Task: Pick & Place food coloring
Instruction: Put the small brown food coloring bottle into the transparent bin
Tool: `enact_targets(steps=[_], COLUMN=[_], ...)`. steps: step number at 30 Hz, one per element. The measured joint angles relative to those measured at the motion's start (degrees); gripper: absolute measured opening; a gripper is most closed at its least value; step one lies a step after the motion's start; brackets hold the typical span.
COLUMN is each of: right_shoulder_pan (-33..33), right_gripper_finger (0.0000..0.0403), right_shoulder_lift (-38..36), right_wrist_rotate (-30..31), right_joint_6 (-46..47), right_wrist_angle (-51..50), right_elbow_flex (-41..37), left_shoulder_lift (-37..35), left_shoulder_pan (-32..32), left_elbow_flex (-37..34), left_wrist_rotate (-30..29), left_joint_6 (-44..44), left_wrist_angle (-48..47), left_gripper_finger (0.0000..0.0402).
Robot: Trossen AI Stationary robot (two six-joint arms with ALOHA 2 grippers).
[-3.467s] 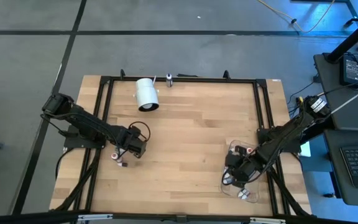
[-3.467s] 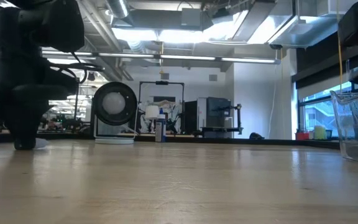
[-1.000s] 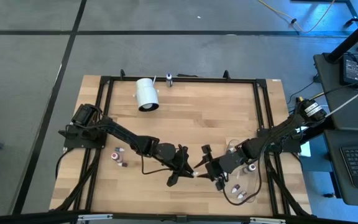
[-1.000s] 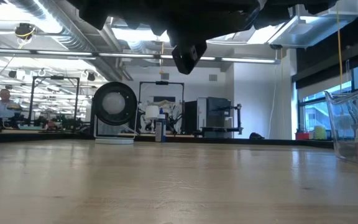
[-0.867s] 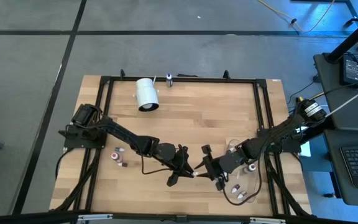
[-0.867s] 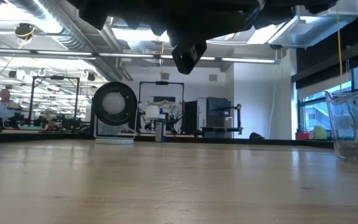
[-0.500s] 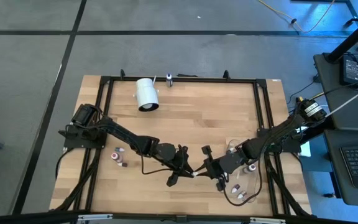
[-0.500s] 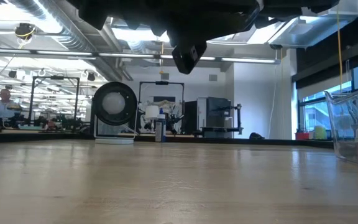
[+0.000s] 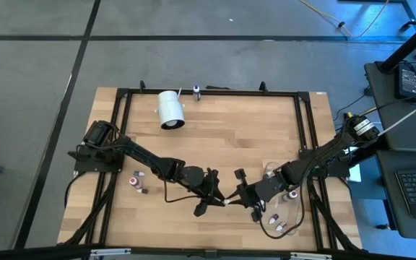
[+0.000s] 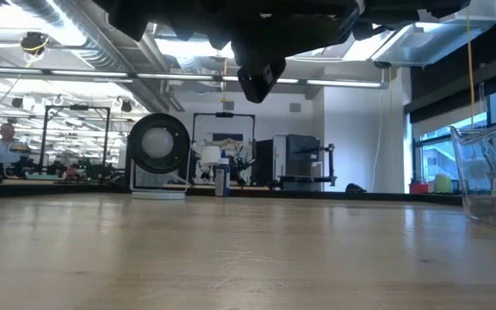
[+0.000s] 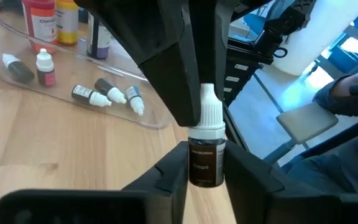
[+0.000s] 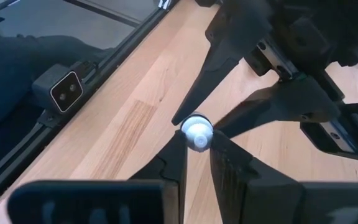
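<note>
A small brown food coloring bottle (image 11: 205,163) with a white cap hangs above the table's near middle, between my two grippers. My left gripper (image 9: 220,198) comes from the left and my right gripper (image 9: 231,200) from the right; both are shut on the bottle. Two more bottles (image 9: 138,185) lie on the wood at the left. Several others lie in a clear tray (image 11: 86,68) at the right. My left gripper pinches the bottle's dark body (image 11: 205,177) between its two fingers, one on either side. The fingers come from the table's left, slanting a little down. The bottle is clear of the table, its cap pointing away toward the other gripper. My right gripper pinches the bottle's white cap (image 12: 197,131) between its two fingertips. It comes from the table's right, slanting down, and meets the cap end-on. The bottle's body beyond the cap is hidden in its wrist view.
A large white cylinder (image 9: 170,108) lies on its side at the far left of the table, with a small bottle (image 9: 196,92) at the far edge. The clear tray (image 9: 284,217) sits at the near right corner. A black frame rims the table.
</note>
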Motion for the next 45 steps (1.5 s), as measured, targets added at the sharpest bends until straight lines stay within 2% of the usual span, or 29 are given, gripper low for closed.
enact_targets(steps=[8,13,19,27,38,42,45], right_shoulder_pan=[0.0,0.0,0.2,0.5,5.4,8.8,10.2], right_gripper_finger=[0.0059,0.006,0.0061,0.0061,0.0061,0.0061,0.0061], right_shoulder_lift=[0.0,-0.2,-0.8,-3.0,-3.4,-3.4,-3.4], right_wrist_rotate=[0.2,0.2,0.2,0.4,-4.0,-4.0,-4.0], right_joint_6=[0.7,3.6,5.1,15.4,29.5,37.3,42.6], right_wrist_angle=[-1.2,-5.3,-7.9,-31.0,-56.9,-62.0,-62.1], right_elbow_flex=[0.0,0.0,0.6,7.8,18.1,18.0,15.2], left_shoulder_lift=[0.0,-0.1,-0.1,-0.1,-0.1,-0.1,-0.1], left_shoulder_pan=[0.0,0.6,2.2,3.4,3.5,3.5,3.5], left_elbow_flex=[0.0,0.0,0.0,0.0,0.0,0.0,0.0], left_wrist_rotate=[-3.1,-2.9,-2.5,-2.6,-2.5,-2.6,-2.6], left_joint_6=[-0.2,0.6,-0.2,-1.7,-1.6,-1.6,-1.6], left_wrist_angle=[-0.2,-5.3,-7.8,-15.3,-16.9,-16.9,-16.8], left_gripper_finger=[0.0176,0.02,0.0204,0.0203,0.0205,0.0202,0.0201])
